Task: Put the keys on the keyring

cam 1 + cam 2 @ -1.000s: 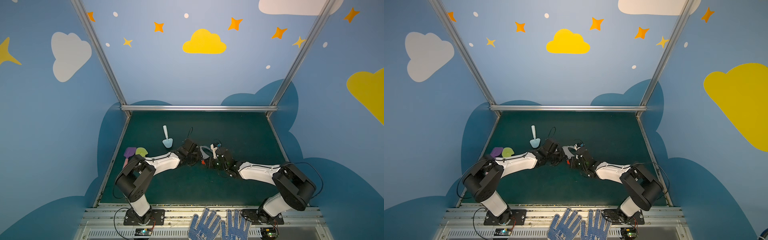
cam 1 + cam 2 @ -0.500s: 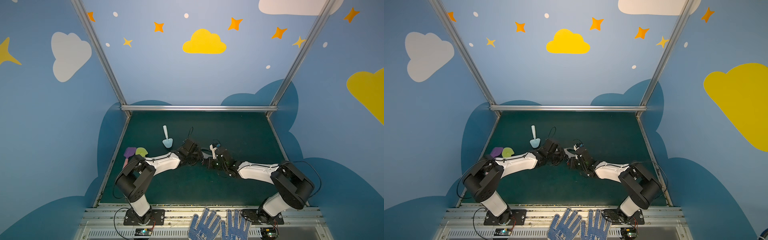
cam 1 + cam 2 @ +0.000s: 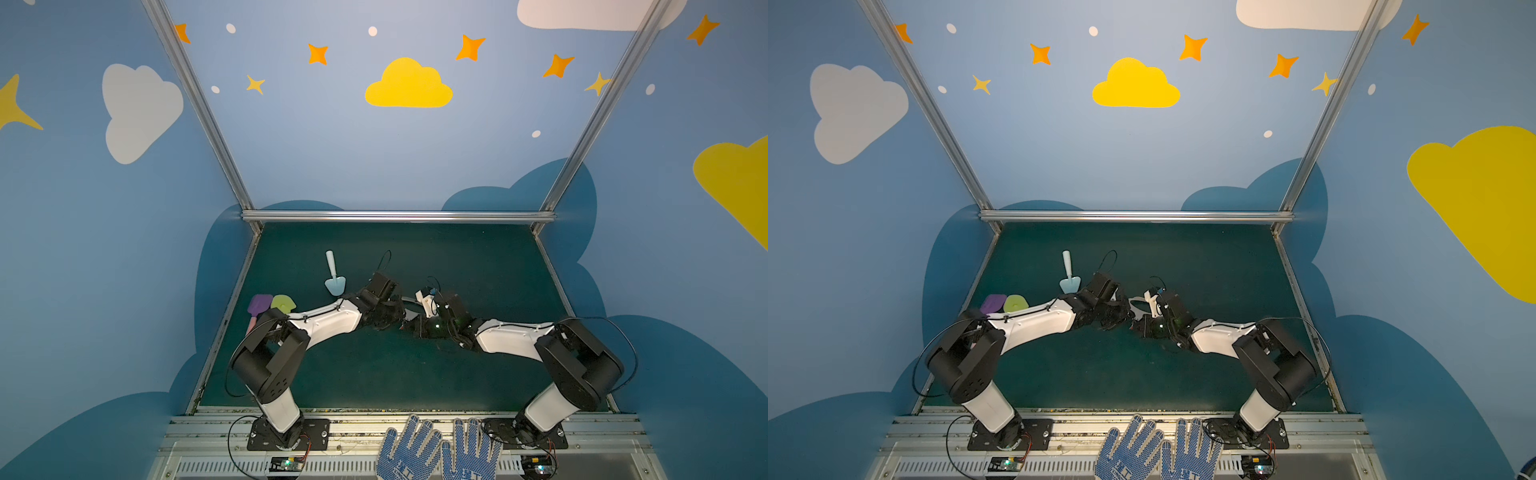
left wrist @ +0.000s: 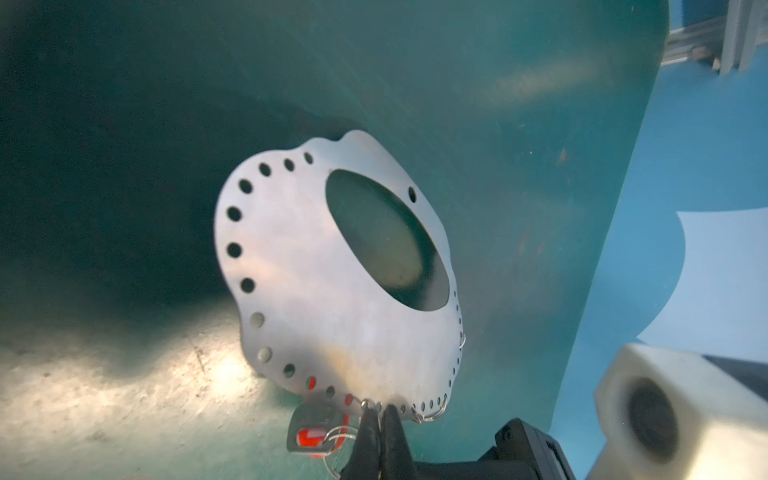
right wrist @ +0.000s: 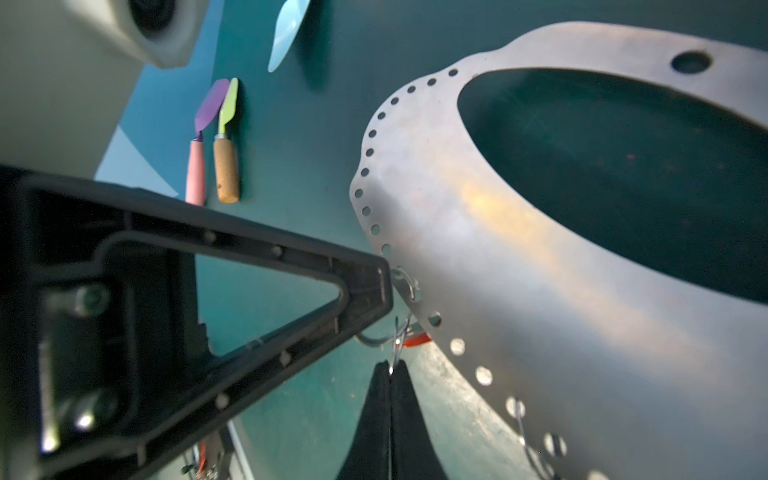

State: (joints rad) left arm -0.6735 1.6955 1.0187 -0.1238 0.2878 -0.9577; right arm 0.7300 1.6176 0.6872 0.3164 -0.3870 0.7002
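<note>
Nudged slightly nearer the left gripper than a second ago, the right gripper has its jaws pinched on a thin wire loop. Left jaws clamp the tilted keyring at its rim. The red-headed key hangs just beside both tips, partly behind that rim, long axis unclear.

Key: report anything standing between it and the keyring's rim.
Nothing visible does. The key sits right at the keyring's rim, its red showing through rim holes. The left gripper is shut on that rim beside it; the right gripper is shut on a wire ring there.
</note>
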